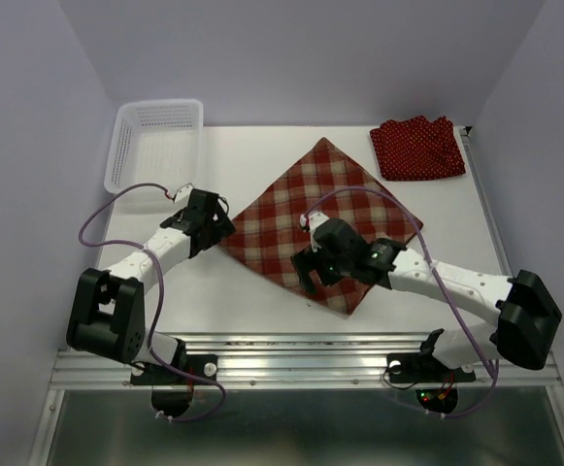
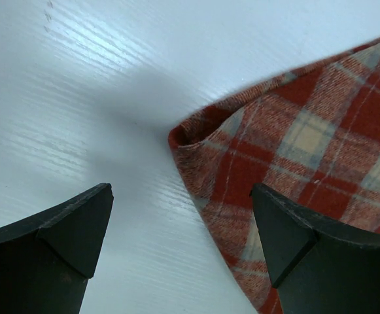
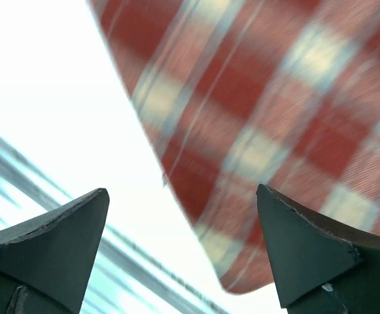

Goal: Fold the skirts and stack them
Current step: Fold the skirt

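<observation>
Plaid skirt [image 1: 325,223] flat, left pincer [image 2: 180,196] agape at its left corner, right pincer [image 3: 181,193] agape above its near edge

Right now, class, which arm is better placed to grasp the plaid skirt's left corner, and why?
Left. The left gripper, open, is right at the plaid skirt's left corner; the right gripper, also open, is over its near edge.

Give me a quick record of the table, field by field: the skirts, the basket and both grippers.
plaid skirt: spread flat, cornerwise, in the middle
dotted skirts: folded pile, far right corner
basket: far left corner
left gripper: open, at the plaid skirt's left corner, holding nothing
right gripper: open, over the plaid skirt's near edge, holding nothing
</observation>
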Motion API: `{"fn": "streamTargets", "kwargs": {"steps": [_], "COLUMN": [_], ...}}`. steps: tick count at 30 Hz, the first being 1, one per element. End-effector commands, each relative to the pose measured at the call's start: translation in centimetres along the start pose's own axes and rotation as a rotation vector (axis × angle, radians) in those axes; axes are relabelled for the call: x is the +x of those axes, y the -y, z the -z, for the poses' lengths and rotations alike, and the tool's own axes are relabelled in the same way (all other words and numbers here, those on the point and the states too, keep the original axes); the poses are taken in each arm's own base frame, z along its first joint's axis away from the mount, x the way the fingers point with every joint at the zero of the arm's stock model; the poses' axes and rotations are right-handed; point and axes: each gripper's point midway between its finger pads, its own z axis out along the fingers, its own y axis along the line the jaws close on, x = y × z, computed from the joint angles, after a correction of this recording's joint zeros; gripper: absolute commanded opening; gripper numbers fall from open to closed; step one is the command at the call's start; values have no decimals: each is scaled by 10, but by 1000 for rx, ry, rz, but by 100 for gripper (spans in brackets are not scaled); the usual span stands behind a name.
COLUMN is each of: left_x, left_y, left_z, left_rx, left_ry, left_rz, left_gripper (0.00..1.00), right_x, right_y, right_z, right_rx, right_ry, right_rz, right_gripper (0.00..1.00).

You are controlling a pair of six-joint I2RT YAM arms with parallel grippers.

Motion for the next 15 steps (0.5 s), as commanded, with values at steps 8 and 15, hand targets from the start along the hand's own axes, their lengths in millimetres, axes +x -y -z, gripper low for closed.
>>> {"fn": "streamTargets", "kwargs": {"steps": [8, 15], "left_x": [9, 20], "left_y": [8, 11], "left_z": [-34, -48], "left_rx": [17, 20], "left_ry": [-55, -102], "left_rz": [32, 18], "left_gripper": [81, 51], "right_x": [85, 98], "right_y": [-34, -10], "right_z": [5, -4], "right_rx": [76, 255], "right_ry": [-283, -322], "right_rz": [153, 93], "right_gripper": [100, 100]}}
